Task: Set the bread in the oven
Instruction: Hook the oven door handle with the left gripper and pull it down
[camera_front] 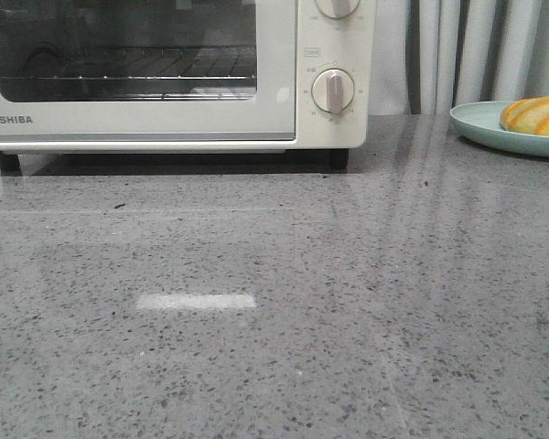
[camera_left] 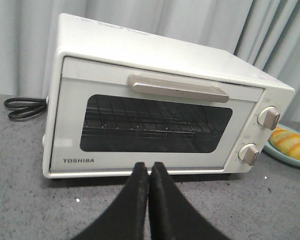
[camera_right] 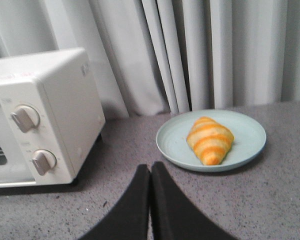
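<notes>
The cream-white Toshiba oven (camera_front: 165,119) stands at the back left of the grey table, its glass door closed; it also shows in the left wrist view (camera_left: 155,125) and the right wrist view (camera_right: 40,115). The bread (camera_front: 536,115), a golden-orange striped roll, lies on a pale blue plate (camera_front: 480,123) at the back right, also in the right wrist view (camera_right: 210,139). My left gripper (camera_left: 149,166) is shut and empty, in front of the oven door. My right gripper (camera_right: 150,167) is shut and empty, short of the plate (camera_right: 250,132). Neither gripper shows in the front view.
Grey curtains (camera_right: 190,50) hang behind the table. A black power cord (camera_left: 24,106) lies coiled beside the oven's left side. The door handle (camera_left: 177,88) runs along the top of the door. The speckled grey tabletop (camera_front: 274,320) stretches forward from the oven.
</notes>
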`<state>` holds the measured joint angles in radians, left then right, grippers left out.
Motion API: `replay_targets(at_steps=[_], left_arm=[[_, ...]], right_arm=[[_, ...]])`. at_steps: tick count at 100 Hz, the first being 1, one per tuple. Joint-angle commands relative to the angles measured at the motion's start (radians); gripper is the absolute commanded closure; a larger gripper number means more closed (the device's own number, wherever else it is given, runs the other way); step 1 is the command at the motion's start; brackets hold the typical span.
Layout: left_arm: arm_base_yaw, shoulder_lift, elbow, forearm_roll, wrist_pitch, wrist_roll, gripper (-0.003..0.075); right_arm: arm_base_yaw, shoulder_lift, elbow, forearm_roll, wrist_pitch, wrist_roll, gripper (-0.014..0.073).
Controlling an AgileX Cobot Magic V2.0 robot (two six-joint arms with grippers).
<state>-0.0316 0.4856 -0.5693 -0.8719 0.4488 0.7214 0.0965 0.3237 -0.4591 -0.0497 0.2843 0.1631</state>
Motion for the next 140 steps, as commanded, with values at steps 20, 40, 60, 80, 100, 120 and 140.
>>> replay_targets(at_steps=[20,40,60,80,100,120,140], left_arm=[[-0.195,0.255,-0.237,-0.032,-0.127,0.145,0.0741],[-0.306,0.444,-0.347,-0.033,-0.177,0.151,0.0741],[-0.335,0.612,-0.438,-0.036,-0.197,0.151,0.0741],[-0.335,0.706,-0.468,-0.036,-0.265,0.151,0.0741],[-0.335,0.756,-0.468,-0.036,-0.284,0.151,0.0741],[-0.335,0.773,-0.468,-0.036,-0.317,0.151,0.0741],[-0.335,0.773,-0.457,-0.020,-0.295,0.153,0.0742]], right_arm=[[0.006,0.146,-0.101,-0.016,0.021,0.001,0.0643],[0.050,0.153,-0.101,-0.016,0.021,0.001,0.0643],[0.062,0.153,-0.101,-0.016,0.019,0.001,0.0643],[0.062,0.153,-0.101,-0.016,0.032,0.001,0.0643],[0.062,0.153,-0.101,-0.016,0.038,0.001,0.0643],[0.062,0.155,-0.101,-0.016,0.038,0.001,0.0643],[0.062,0.155,-0.101,-0.016,0.040,0.001,0.0643]])
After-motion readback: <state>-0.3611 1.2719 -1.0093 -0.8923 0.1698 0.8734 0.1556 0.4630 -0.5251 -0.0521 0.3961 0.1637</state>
